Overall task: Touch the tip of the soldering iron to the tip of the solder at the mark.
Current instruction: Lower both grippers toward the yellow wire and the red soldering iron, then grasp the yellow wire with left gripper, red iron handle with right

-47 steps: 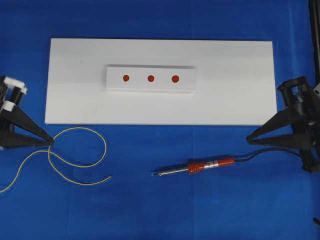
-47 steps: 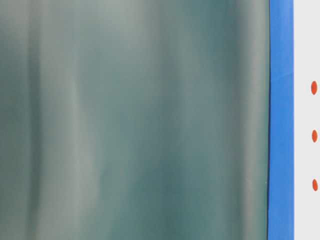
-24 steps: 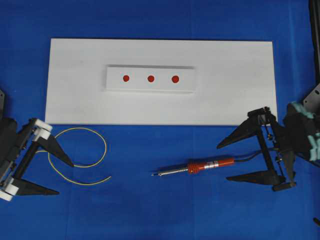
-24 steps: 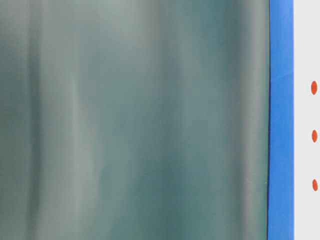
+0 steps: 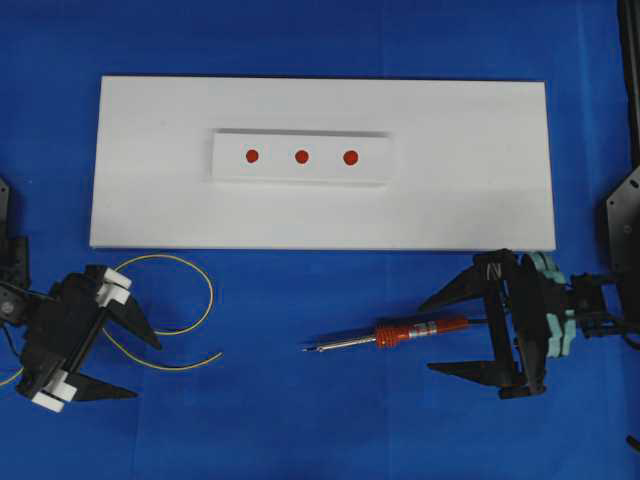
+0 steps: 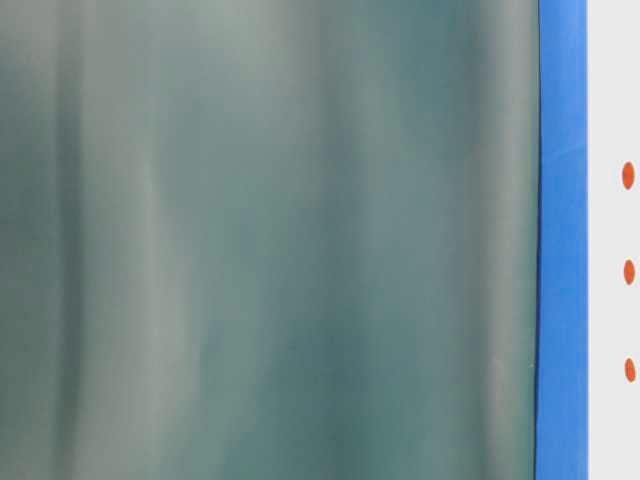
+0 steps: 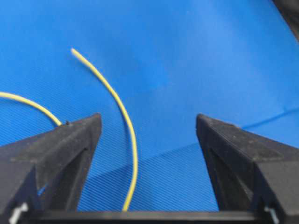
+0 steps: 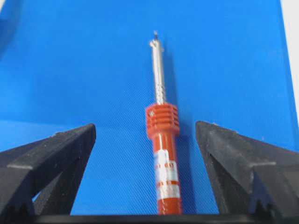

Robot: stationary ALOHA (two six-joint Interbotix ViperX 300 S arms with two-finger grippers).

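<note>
Since a second ago, when both pincers sat shut at the far left and right edges of the overhead frame, we've swung both inward and opened them. Left pincer (image 5: 128, 365) now stands wide at lower left, straddling a run of the solder (image 5: 190, 325); in the left wrist view the yellow wire (image 7: 124, 135) passes between the jaws, touching neither as far as we can tell, with its free end pointing to the upper left of that frame. Right pincer (image 5: 430, 335) is wide too, at lower right, with the soldering iron (image 5: 400, 334) lying flat on the blue desk (image 5: 300, 420), tip pointing left; the right wrist view has the red-orange handle (image 8: 164, 163) centred between the jaws, untouched. Neither tool is held yet. Three red marks (image 5: 301, 156) sit on the raised white block (image 5: 375, 170) on the white board (image 5: 480, 150), upper centre, well apart from both tools. We read this as pre-grasp on both sides: alignment looks good, and closing comes next. Thin wire may slip or flex on closing. Table-level view is mostly a blurred grey-green surface, no use.
</note>
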